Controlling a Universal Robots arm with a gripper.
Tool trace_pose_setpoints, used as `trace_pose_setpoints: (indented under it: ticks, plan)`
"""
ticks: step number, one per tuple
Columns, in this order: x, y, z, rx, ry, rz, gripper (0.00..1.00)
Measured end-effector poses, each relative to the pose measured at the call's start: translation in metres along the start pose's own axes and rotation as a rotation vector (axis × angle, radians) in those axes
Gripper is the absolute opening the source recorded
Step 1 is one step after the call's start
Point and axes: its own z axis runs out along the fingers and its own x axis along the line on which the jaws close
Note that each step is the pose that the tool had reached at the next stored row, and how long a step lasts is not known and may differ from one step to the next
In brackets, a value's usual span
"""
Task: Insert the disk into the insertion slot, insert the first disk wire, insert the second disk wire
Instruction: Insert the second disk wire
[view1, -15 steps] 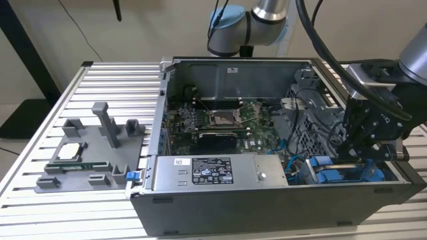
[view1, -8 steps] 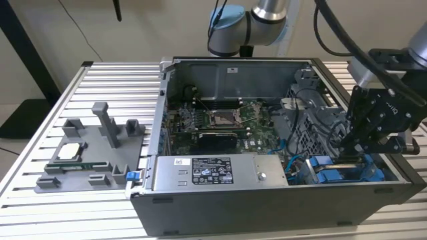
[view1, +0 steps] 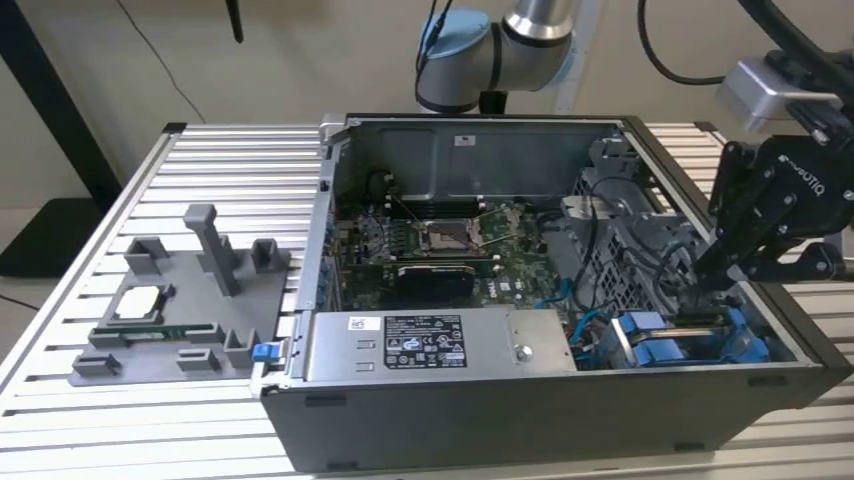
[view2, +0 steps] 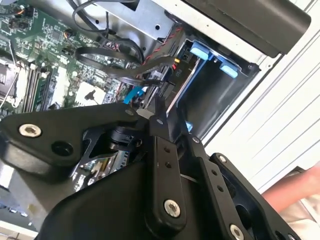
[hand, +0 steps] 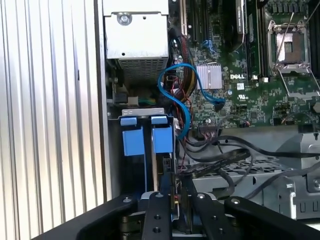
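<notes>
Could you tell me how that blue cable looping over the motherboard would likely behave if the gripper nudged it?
The blue cable hangs in a loose loop, so it would probably flex and swing aside, not resist. It looks thin, so likely light. One end sits on the motherboard, so a hard push might strain that connection.

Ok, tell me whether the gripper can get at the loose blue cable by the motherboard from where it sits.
Probably yes. The gripper sits at the drive cage right beside the blue cable, which loops openly above the motherboard; black cables nearby could crowd the approach.
</notes>
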Motion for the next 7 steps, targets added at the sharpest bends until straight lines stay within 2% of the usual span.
trace_pose_setpoints:
  ticks: [7]
  plan:
    - [-0.0001,0.0001,-0.0017,0.0000,-0.0001,0.000,1.00]
